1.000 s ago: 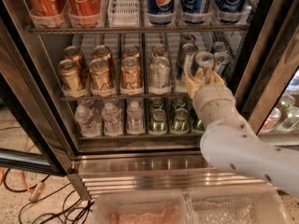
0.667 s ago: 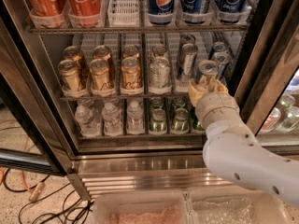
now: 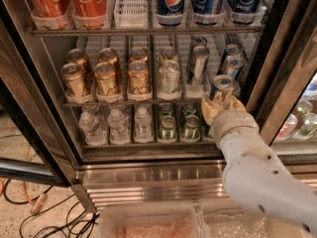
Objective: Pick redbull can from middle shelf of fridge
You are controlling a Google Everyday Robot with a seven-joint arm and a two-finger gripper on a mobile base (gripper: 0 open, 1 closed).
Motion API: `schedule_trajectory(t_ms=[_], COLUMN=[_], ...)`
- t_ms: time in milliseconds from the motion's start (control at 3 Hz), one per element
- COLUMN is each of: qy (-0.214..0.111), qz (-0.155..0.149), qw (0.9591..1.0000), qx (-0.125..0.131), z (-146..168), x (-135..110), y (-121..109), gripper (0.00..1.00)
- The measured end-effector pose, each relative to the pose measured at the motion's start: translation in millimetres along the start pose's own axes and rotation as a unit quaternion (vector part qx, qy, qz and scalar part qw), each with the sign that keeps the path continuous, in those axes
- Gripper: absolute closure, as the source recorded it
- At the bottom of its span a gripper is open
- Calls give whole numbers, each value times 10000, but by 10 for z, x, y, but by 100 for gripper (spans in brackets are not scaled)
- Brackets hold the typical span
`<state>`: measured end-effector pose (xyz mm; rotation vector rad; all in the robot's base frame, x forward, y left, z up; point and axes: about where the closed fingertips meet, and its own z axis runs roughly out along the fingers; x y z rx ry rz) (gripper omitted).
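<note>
The grasp step is judged to be done and the withdrawal to be in hand. The claw (image 3: pixel 221 104) is seen at the front right corner of the middle worktop (image 3: pixel 99 103) of the fridge (image 3: pixel 148 175), closed on the lower part of a redbull can (image 3: pixel 222 86), whose silver top and blue-and-silver upper body stand upright above the fingers (image 3: pixel 209 109). The held can sits at the front edge of the rightmost lane, just in front of two more slim cans (image 3: pixel 232 62) of the same kind. The gold cans (image 3: pixel 106 78) toward the left edge and the pale silver can (image 3: pixel 169 78) near the middle are well apart from it.

The can's base is hidden by the fingers, so it cannot be told whether it is clear of the tray lip; it is possibly just lifted. A straight pull out past the front edge is called for next, with the can kept upright and held clear of the dark door frame beside the right edge.
</note>
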<state>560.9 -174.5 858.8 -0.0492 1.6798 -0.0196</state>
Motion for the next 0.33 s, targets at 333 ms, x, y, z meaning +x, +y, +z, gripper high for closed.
schedule_trajectory(t_ms=[333], qy=[-37], qz=[34], qw=[9997], qx=[-219], z=[-46], x=[17], y=[52], gripper=[100])
